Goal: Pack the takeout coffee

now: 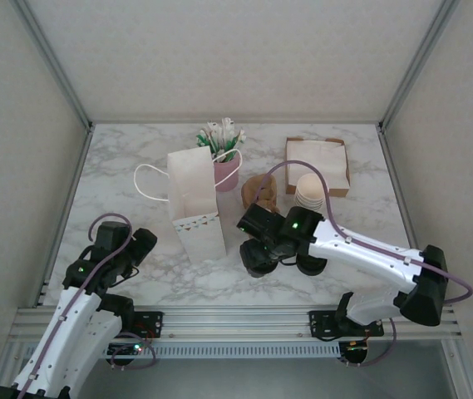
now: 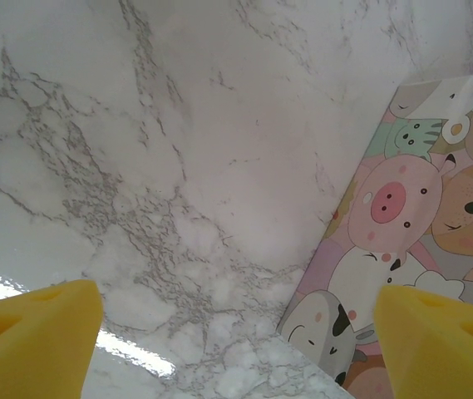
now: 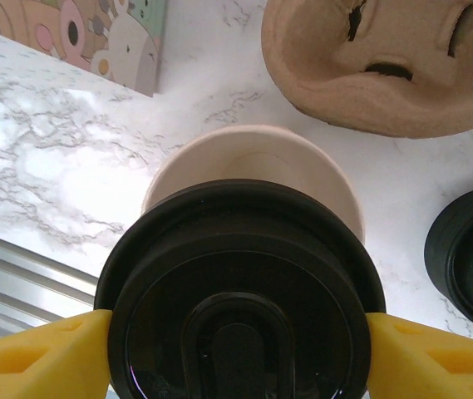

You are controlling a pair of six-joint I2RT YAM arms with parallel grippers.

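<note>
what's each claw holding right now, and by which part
The right claw clamps a loose black lid by its opposite sides. The left claw is open, holding nothing.

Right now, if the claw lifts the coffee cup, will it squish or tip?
The takeout coffee looks like paper, so it would probably dent if squeezed hard. Its black lid is off the cup, and a push might tip it. The shiny lid may be slippery.
</note>
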